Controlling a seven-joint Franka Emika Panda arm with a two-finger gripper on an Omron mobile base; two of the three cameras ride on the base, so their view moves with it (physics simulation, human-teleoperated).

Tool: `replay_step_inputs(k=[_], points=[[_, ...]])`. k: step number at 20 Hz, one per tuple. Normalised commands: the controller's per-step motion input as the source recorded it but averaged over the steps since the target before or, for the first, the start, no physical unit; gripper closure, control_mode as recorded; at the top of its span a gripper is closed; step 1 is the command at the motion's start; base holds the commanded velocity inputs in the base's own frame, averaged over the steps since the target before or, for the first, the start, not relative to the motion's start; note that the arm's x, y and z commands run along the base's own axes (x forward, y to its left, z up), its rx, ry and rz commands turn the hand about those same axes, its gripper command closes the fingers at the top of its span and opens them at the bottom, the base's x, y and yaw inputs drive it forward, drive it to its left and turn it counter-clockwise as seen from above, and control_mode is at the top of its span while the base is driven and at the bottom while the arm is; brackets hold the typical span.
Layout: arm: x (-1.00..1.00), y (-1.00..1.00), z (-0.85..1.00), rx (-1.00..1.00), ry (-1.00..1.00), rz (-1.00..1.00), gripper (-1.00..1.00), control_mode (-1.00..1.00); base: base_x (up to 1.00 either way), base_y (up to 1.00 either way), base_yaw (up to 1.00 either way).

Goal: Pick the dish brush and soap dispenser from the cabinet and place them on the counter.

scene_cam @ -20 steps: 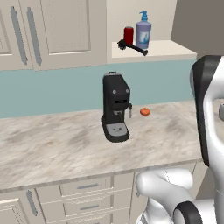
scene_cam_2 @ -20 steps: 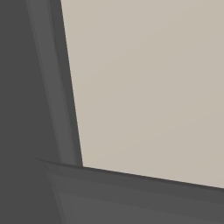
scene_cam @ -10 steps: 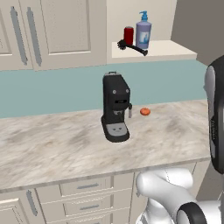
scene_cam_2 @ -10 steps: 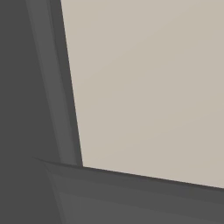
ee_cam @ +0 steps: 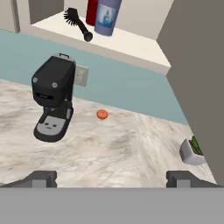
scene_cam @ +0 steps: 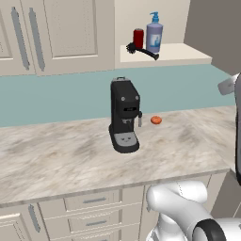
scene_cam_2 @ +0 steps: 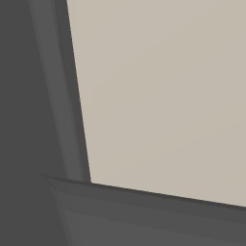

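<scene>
Arm has swung further right; pincer [ee_cam: 111,178] gapes wide, empty, above the counter [ee_cam: 109,148]

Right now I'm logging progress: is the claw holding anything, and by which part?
Nothing is held. The claw is open and bare above the counter; the dish brush and soap dispenser sit in the cabinet.

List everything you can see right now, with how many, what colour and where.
dish brush: 1, black, on cabinet shelf
soap dispenser: 1, lavender-blue, on shelf behind brush
can: 1, red, on shelf left of dispenser
coffee machine: 1, black, on counter
small round thing: 1, orange, on counter right of machine
plant pot: 1, white with green, on counter by open door
drawers: cream, under counter
gripper: 1, dark tips, open, above counter
</scene>
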Motion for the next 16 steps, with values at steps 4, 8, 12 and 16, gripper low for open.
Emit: replay_step_inputs(k=[4,8,12,16], points=[[0.03,0.14,0.00,0.17,-0.16,0.00,-1.00,-1.00,0.00,0.00,0.00],[0.00,0.09,0.00,0.09,-0.20,0.00,-1.00,-1.00,0.00,0.00,0.00],[0.19,0.20,0.00,0.07,-0.12,0.00,-1.00,-1.00,0.00,0.00,0.00],[0.33,0.09,0.00,0.05,0.00,0.06,-1.00,-1.00,0.00,0.00,0.00]])
